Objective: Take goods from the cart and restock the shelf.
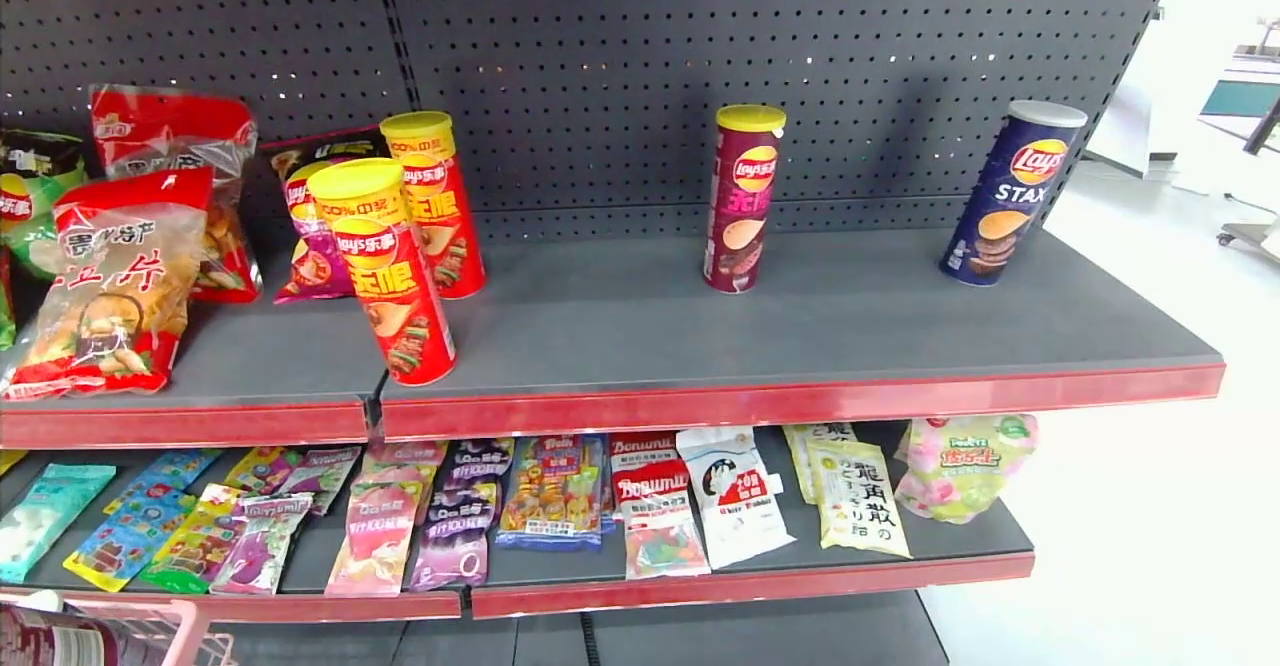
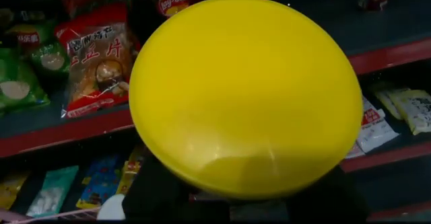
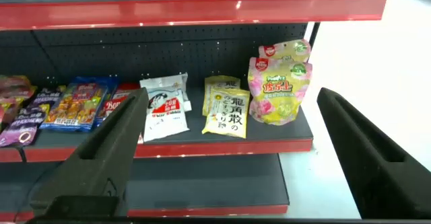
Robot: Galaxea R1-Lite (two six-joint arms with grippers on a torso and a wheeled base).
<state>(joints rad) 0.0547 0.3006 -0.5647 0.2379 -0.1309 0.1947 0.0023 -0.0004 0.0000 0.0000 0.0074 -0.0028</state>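
Dark pegboard backs a grey shelf with a red front edge. Two red cans stand at its left, a purple can at the middle and a blue can at the right, with bare board between them. The left gripper is clamped on a can with a yellow lid, held up in front of the shelf near the snack bags. The right gripper has its fingers wide apart with nothing between them and faces the lower shelf of sweets. The held can is probably light, stiff cardboard with a smooth, rather slippery wall. It would dent under a hard squeeze and tip easily, so a hold around the mid-body suits it better than the lid, which could pop off.
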